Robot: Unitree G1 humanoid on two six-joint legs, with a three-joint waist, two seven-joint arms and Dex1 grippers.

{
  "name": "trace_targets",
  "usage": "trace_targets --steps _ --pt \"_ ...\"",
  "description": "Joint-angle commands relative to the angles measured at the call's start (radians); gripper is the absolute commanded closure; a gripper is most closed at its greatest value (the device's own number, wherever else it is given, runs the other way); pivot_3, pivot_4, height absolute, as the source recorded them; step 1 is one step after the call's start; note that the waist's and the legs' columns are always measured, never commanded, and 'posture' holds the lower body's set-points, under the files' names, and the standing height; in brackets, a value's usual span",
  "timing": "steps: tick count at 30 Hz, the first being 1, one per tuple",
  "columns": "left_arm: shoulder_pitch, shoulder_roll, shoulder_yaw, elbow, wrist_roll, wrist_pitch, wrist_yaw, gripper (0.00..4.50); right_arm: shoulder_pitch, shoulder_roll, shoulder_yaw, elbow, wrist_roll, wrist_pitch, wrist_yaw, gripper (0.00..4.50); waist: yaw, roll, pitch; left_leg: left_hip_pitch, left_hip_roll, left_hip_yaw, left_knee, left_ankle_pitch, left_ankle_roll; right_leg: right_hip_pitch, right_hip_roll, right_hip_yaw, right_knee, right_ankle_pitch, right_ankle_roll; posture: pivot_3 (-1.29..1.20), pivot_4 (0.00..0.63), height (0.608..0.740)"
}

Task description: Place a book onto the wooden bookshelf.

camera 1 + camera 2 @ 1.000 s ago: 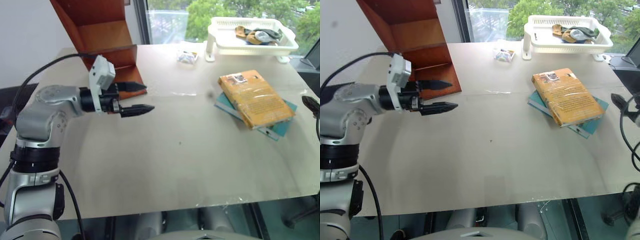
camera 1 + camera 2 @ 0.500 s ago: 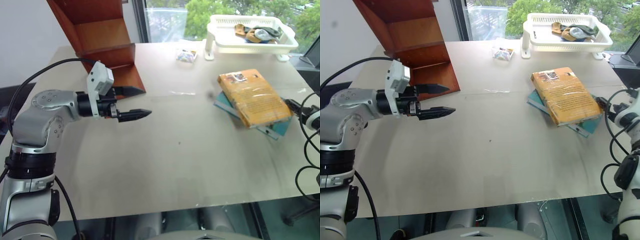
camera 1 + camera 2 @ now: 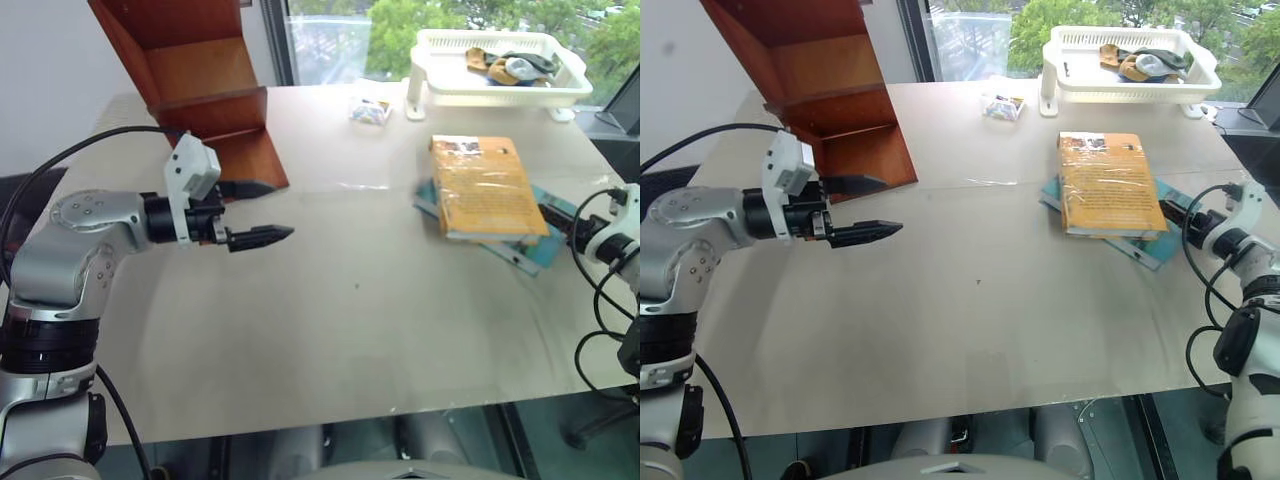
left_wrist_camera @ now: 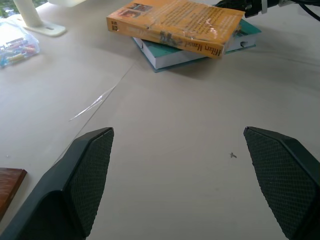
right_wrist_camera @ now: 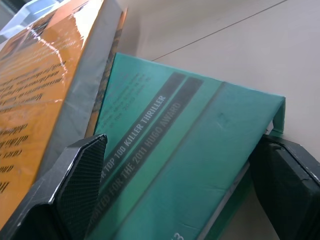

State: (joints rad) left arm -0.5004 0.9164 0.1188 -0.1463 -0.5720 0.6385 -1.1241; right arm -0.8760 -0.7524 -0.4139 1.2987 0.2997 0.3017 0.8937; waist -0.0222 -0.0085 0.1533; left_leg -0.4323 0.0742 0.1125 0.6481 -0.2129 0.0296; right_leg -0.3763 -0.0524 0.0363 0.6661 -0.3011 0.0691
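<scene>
Orange book (image 3: 1107,183) atop teal book (image 3: 1145,247) on counter (image 3: 980,300): slide spread right claw (image 3: 1177,212) further in to pinch teal one (left claw (image 3: 865,208) spread, idle near wooden bookshelf (image 3: 825,95)).

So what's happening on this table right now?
The robot's right hand, fingers open, is at the edge of the two stacked books, its fingers straddling the thin teal book under the thick orange-yellow paperback. Nothing is gripped yet. The left hand hovers open over the table near the reddish-brown wooden bookshelf.
</scene>
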Motion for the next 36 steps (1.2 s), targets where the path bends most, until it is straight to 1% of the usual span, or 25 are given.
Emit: trace_targets --steps 1,7,10,13,17,20,24,28,30,36 --pt "-0.007 0.017 0.034 -0.027 -0.004 -0.011 0.007 0.07 0.031 0.029 0.05 -0.026 -0.036 -0.002 0.09 0.0 -0.002 0.0 0.0 0.0 0.0 0.0 0.0 0.0 0.0 0.0 0.0 0.0 0.0 0.0 0.0 0.0 0.15 0.74" --pt "-0.02 0.012 0.014 -0.008 0.008 -0.022 0.004 0.07 0.087 0.075 0.154 -0.079 -0.11 -0.069 0.174 0.0 -0.019 -0.003 -0.001 0.001 0.0 0.0 0.001 0.0 0.0 0.0 0.0 0.0 0.002 0.0 0.0 0.0 0.15 0.74" --pt "-0.031 0.008 0.003 0.002 0.014 -0.028 0.001 0.07 0.096 0.088 0.173 -0.084 -0.128 -0.107 0.153 0.0 -0.023 -0.006 -0.003 0.002 0.001 0.0 0.001 0.0 0.0 0.0 0.001 0.001 0.004 0.0 0.0 0.0 0.15 0.74" --pt "-0.039 0.009 -0.002 0.009 0.022 -0.032 -0.004 0.07 0.089 0.08 0.154 -0.082 -0.106 -0.104 0.138 0.0 -0.022 -0.008 -0.004 0.003 0.001 0.0 0.002 0.0 0.0 0.0 0.001 0.001 0.006 0.0 0.0 0.0 0.15 0.74" --pt "-0.026 0.013 0.006 0.006 0.027 -0.038 -0.009 0.07 0.073 0.046 0.095 -0.077 -0.059 -0.088 0.083 0.0 -0.02 -0.008 -0.004 0.004 0.001 0.001 0.003 0.0 0.0 0.0 0.0 0.002 0.008 0.0 0.0 0.0 0.15 0.74" --pt "-0.011 0.008 0.012 -0.005 0.026 -0.036 -0.004 0.07 0.067 0.03 0.072 -0.089 -0.039 -0.091 0.08 0.0 -0.018 -0.008 -0.004 0.003 0.0 0.001 0.003 0.0 0.0 0.0 0.0 0.002 0.009 0.0 0.0 0.0 0.15 0.74" --pt "-0.003 0.0 0.007 -0.006 0.029 -0.041 0.0 0.07 0.056 0.033 0.077 -0.091 -0.048 -0.094 0.056 0.0 -0.014 -0.008 -0.003 0.003 0.0 0.001 0.004 0.0 0.0 -0.001 -0.001 0.002 0.01 0.0 0.0 0.0 0.15 0.74" --pt "-0.014 -0.002 -0.003 0.003 0.039 -0.048 -0.004 0.07 0.036 0.043 0.086 -0.072 -0.068 -0.116 -0.036 0.0 -0.014 -0.008 -0.003 0.002 0.0 0.001 0.004 0.0 0.0 -0.001 -0.001 0.002 0.01 0.0 0.0 0.0 0.15 0.74" --pt "-0.019 0.004 -0.001 0.005 0.041 -0.05 -0.008 0.07 0.022 0.04 0.085 -0.07 -0.069 -0.12 -0.061 0.0 -0.015 -0.008 -0.003 0.003 0.0 0.001 0.004 0.0 0.0 -0.001 -0.001 0.002 0.01 0.0 0.0 0.0 0.15 0.74" --pt "0.0 0.01 0.009 -0.005 0.041 -0.048 -0.003 0.07 -0.022 0.016 0.023 -0.081 -0.011 -0.098 -0.087 0.0 -0.014 -0.008 -0.002 0.002 0.0 0.001 0.004 0.0 0.0 -0.002 -0.001 0.002 0.01 0.0 0.0 0.0 0.15 0.74"
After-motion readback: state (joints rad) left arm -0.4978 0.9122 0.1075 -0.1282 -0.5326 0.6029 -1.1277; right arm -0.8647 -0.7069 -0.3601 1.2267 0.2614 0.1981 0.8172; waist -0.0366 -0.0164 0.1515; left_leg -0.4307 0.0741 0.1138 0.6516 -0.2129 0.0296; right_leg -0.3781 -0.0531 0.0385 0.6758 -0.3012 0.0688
